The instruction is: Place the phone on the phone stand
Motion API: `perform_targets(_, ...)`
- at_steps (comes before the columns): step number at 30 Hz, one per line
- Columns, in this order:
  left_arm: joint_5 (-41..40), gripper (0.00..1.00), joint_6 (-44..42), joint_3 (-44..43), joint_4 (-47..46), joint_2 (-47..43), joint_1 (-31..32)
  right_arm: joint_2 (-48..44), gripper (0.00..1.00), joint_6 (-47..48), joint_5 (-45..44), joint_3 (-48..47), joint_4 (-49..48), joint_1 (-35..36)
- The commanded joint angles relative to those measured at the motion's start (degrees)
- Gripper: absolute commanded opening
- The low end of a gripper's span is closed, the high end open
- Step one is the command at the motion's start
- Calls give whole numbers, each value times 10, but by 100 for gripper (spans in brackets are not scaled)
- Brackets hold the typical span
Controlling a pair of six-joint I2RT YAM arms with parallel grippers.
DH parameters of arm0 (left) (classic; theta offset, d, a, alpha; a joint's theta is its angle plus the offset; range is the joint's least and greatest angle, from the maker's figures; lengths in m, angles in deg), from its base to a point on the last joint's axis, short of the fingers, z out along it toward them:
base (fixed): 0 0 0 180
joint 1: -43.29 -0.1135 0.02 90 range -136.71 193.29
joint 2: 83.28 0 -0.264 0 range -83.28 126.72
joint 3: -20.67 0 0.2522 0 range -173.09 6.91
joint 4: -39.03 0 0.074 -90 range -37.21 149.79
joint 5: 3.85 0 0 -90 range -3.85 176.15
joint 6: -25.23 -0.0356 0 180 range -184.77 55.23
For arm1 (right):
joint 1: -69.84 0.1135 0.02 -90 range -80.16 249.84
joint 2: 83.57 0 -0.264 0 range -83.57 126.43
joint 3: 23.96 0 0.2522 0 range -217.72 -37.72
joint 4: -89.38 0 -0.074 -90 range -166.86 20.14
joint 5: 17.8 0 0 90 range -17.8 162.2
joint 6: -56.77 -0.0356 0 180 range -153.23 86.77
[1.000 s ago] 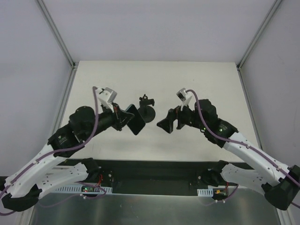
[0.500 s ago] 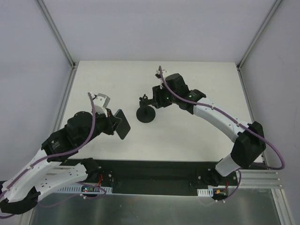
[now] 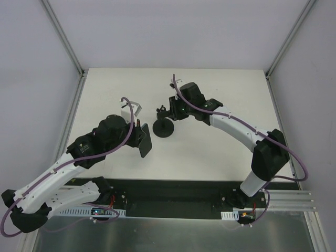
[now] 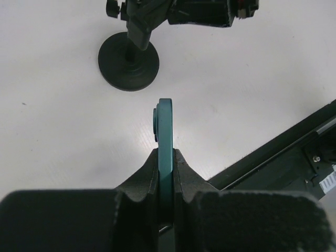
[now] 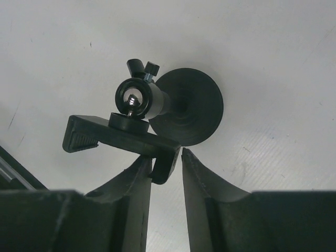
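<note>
Left hand [image 4: 165, 156] pinches the phone [image 4: 165, 118] edge-on, long axis aimed toward the phone stand [image 4: 128, 60] just ahead, slightly left, while right hand [image 5: 166, 156] is closing on its clamp head [image 5: 115, 137].

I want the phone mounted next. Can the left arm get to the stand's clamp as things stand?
Probably only partly: bare table lies between the phone in the left gripper and the phone stand, but the right gripper straddles one end of its clamp.
</note>
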Motion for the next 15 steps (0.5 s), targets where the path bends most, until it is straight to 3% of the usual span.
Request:
perform_targets(1, 46, 0, -11, -7, -89, 2, -23, 15, 27, -5, 1, -35, -23, 0)
perform_targets(5, 89, 0, -19, 4, -127, 6, -43, 10, 1, 7, -5, -35, -13, -1)
perform_targets(10, 282, 0, -27, 33, -246, 5, -108, -10, 1, 42, 42, -15, -2, -6)
perform_targets(11, 337, 0, -50, 46, -302, 6, -109, -12, 1, 45, 59, -11, -2, -9)
perform_targets(15, 461, 0, -152, 49, -371, 49, -109, -7, 1, 67, 174, -1, -9, -21)
